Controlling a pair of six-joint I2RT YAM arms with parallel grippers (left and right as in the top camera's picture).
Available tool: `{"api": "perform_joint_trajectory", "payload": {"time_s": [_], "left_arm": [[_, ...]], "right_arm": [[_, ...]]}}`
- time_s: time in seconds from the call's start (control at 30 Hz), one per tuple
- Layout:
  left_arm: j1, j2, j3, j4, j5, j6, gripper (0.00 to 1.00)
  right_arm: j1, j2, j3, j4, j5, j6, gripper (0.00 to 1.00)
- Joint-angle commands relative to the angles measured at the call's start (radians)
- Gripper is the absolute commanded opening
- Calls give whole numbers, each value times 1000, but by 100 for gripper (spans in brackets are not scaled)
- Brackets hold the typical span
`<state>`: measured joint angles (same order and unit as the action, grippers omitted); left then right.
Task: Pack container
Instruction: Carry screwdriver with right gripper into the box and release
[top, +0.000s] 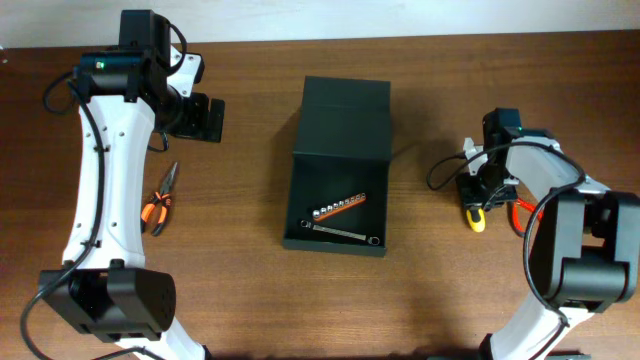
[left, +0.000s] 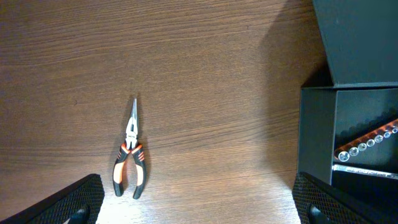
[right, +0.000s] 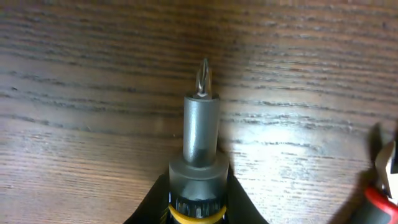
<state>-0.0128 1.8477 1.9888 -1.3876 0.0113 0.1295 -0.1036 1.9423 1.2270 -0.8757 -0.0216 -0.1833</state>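
Note:
The dark container (top: 340, 120) lies open at the table's middle, its flap lid folded back. Inside are an orange socket rail (top: 338, 210) and a metal wrench (top: 345, 234). The left wrist view shows the container (left: 317, 137) at the right edge. My left gripper (top: 205, 118) is open and empty, left of the lid; its fingertips (left: 199, 211) sit in the bottom corners of the left wrist view. My right gripper (top: 478, 190) is shut on a yellow-banded screwdriver (right: 201, 134) right of the container, its bit pointing along the table. The screwdriver's yellow end (top: 477, 220) shows overhead.
Orange-and-black needle-nose pliers (top: 160, 205) lie on the table at the left, also seen in the left wrist view (left: 129, 158). A red-handled tool (top: 515, 215) lies beside my right gripper; its edge shows in the right wrist view (right: 382, 186).

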Motion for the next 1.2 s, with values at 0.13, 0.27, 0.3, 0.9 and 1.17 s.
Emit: {"api": "perform_joint_trajectory", "payload": {"time_s": [0.13,0.27,0.3,0.9,1.17], "left_arm": [[0,-16,3,3,11,-12,99],[0,-16,3,3,11,-12,99],[3,-16,3,3,11,-13,99],[193,-119,3,-1,49,-2,99],[192,-130,3,-6,49,-2,99]], "right_arm": [[13,48,155,-80,-58,5,4],[14,48,299,-192,-74,-1,4],[15,48,343,-231,-100,-20,4],[448,15,961,-679,-184,-302,4],[682,26,871,-678,-185,-536,4]]}}
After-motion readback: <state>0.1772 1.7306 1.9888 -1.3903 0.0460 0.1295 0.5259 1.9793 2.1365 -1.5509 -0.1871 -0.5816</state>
